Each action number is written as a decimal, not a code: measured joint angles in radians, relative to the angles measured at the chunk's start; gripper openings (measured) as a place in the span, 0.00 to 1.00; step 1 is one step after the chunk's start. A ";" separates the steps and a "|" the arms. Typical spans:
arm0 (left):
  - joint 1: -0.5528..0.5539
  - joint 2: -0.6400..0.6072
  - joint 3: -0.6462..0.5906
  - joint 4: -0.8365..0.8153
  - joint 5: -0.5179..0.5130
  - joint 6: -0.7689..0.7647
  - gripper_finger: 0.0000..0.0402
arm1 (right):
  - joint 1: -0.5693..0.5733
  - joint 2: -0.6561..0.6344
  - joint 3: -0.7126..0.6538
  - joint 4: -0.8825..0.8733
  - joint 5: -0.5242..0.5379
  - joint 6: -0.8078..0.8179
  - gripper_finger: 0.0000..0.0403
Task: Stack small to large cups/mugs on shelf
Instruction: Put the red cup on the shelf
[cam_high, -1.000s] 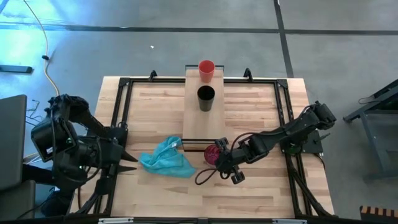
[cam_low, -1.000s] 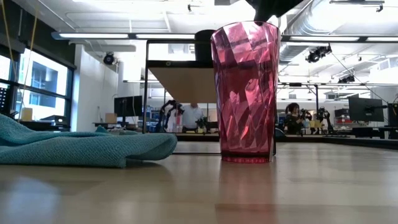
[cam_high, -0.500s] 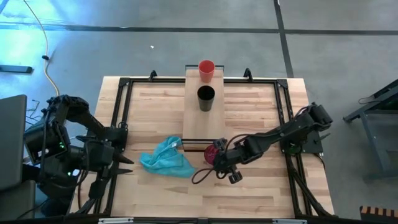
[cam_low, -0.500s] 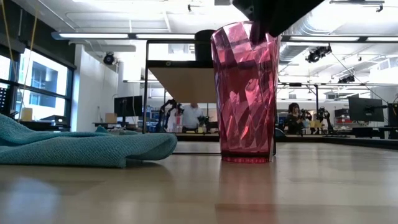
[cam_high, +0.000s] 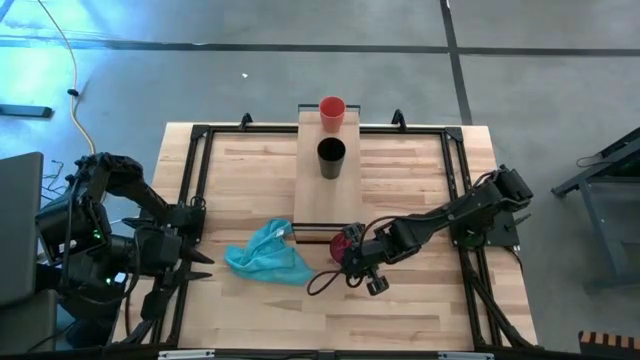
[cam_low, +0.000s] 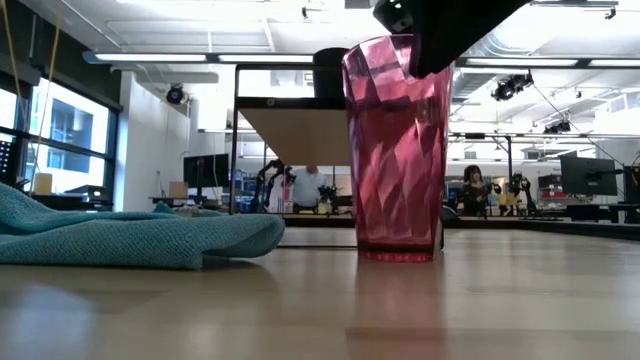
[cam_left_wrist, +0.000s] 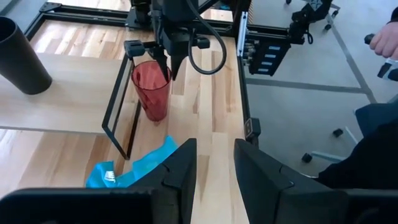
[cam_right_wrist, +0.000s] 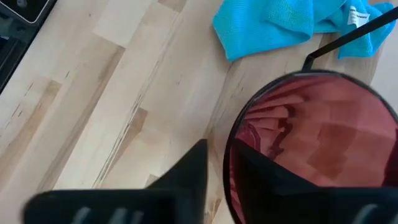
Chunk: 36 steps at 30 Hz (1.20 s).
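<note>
The see-through pinkish-red cup (cam_high: 343, 245) (cam_low: 395, 150) stands on its base on the tabletop, just off the near end of the shelf (cam_high: 325, 195) with its black frame (cam_left_wrist: 118, 106). My right gripper (cam_right_wrist: 217, 155) (cam_low: 425, 50) is at this cup's rim, not yet shut on it. The black cup (cam_high: 331, 155) and the small orange-red cup (cam_high: 332, 110) stand upright on the shelf, the orange-red one at its far end. My left gripper (cam_left_wrist: 214, 155) (cam_high: 205, 265) waits open at the table's left edge. My right gripper is closing on the pinkish-red cup's rim (cam_right_wrist: 229, 163), on the side toward the table's right and near edges. One finger (cam_right_wrist: 264, 177) is inside the cup and the other (cam_right_wrist: 186, 171) outside the wall. The fingers come from above, slanting down. The cup's base is on the table.
A light blue cloth (cam_high: 268, 255) (cam_low: 120, 235) lies crumpled on the tabletop left of the pinkish-red cup, close to the shelf's frame. A black metal frame (cam_high: 190, 200) runs around the table. People and desks show in the room beyond.
My right gripper has come down over the pinkish-red cup's rim, one finger going inside. The cup has shifted a little at its top and stays on the table. My left arm has drawn back slightly toward the table's left edge.
</note>
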 joint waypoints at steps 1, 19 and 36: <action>0.000 0.000 0.000 0.000 0.000 0.000 0.24 | 0.000 0.000 0.000 0.000 0.000 0.000 0.10; 0.000 0.000 0.000 0.000 0.000 0.010 0.24 | 0.003 0.000 0.003 -0.003 -0.035 0.009 0.00; 0.001 0.000 0.000 0.000 -0.008 0.010 0.24 | 0.003 0.000 0.274 -0.244 -0.065 0.000 0.00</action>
